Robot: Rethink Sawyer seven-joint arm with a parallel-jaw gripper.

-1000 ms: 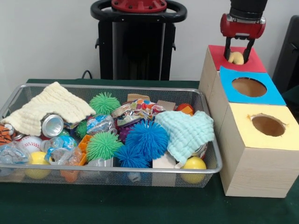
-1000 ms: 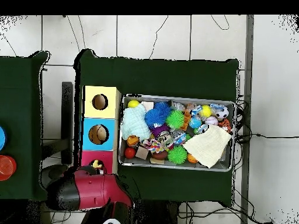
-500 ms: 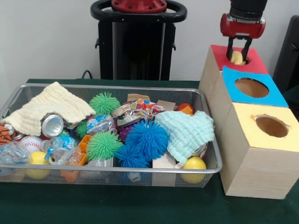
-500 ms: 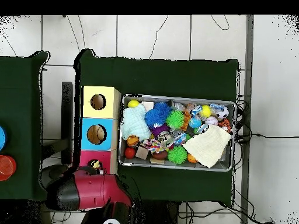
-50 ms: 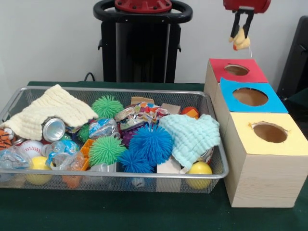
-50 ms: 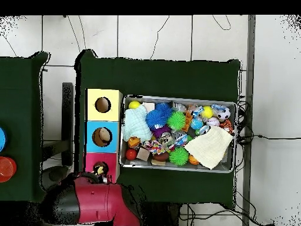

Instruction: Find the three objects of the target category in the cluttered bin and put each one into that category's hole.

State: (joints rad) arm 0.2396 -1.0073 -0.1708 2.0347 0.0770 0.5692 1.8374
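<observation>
At the upper right of the front view the gripper [image 5: 241, 32] hangs well above the red-topped box [image 5: 237, 71], its fingers [image 5: 235, 25] closed on a small yellowish object [image 5: 240, 42] that dangles just below them; what the object is cannot be told. It is held almost over the red hole [image 5: 237, 70], from which it has just been lifted, and is clear of the opening, not in it. The blue-topped box [image 5: 249, 97] and yellow-topped box [image 5: 269, 134] stand in a row with the red one, touching side by side, beside the wire bin [image 5: 214, 175] on the green desk [image 5: 144, 211], so each drop is a short carry. The bin is crowded: spiky balls [image 5: 150, 143], a cream cloth [image 5: 55, 109], a mint cloth [image 5: 193, 135], a crushed can [image 5: 54, 129], yellow balls [image 5: 199, 169].
</observation>
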